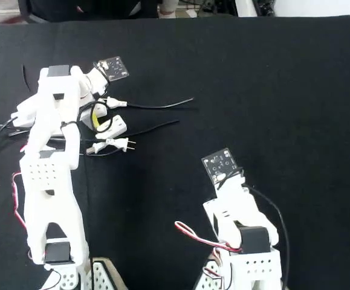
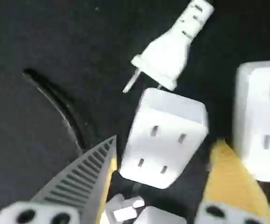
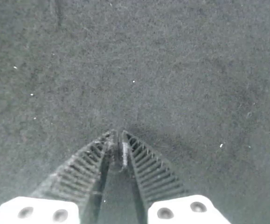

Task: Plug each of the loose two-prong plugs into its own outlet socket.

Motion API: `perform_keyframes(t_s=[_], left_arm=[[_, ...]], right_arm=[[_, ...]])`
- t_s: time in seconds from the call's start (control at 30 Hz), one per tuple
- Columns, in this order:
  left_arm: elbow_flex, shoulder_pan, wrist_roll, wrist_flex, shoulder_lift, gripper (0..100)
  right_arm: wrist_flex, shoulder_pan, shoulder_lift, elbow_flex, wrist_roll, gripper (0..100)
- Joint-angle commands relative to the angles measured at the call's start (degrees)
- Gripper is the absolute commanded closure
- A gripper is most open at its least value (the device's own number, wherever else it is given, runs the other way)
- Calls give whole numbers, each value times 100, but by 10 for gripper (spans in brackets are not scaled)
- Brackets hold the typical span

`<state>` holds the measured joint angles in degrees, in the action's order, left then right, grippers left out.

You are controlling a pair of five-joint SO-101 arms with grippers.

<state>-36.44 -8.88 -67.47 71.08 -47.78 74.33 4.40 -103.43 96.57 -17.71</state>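
Evidently neither plug is seated yet, so both insertions remain: the far plug (image 1: 114, 102) and the near plug (image 1: 115, 144) lie loose on the table (image 1: 271, 90), flanking the outlet block (image 1: 116, 125). Their long axes run roughly parallel, far prongs toward the left arm (image 1: 51, 175), near prongs the opposite way. Left end effector (image 2: 165, 142) straddles the block, fingers apart; right end effector (image 3: 117, 140) is pinched together, well clear of it.
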Motion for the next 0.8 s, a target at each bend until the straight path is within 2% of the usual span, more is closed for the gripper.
perform_keyframes(t_s=[0.0, 0.13, 0.2, 0.5, 0.57, 0.67, 0.77], left_arm=[[-400, 48, -26, 484, -26, 855], [-1051, 198, 343, 1556, -35, 959], [-1385, 207, 396, 1987, -70, 962], [-2826, 57, 659, 2989, -26, 963], [-3143, 4, 1073, 2980, -18, 960], [-3073, -31, 1389, 2998, 185, 959], [-2026, 84, 1521, 2998, 791, 959]], right_arm=[[18, -35, -444, -13, 26, 985], [18, -35, -444, -13, 26, 985], [18, -35, -444, -13, 26, 985], [18, -35, -444, -13, 26, 985], [18, -35, -444, -13, 26, 985], [18, -35, -444, -13, 26, 985], [18, -35, -444, -13, 26, 985]])
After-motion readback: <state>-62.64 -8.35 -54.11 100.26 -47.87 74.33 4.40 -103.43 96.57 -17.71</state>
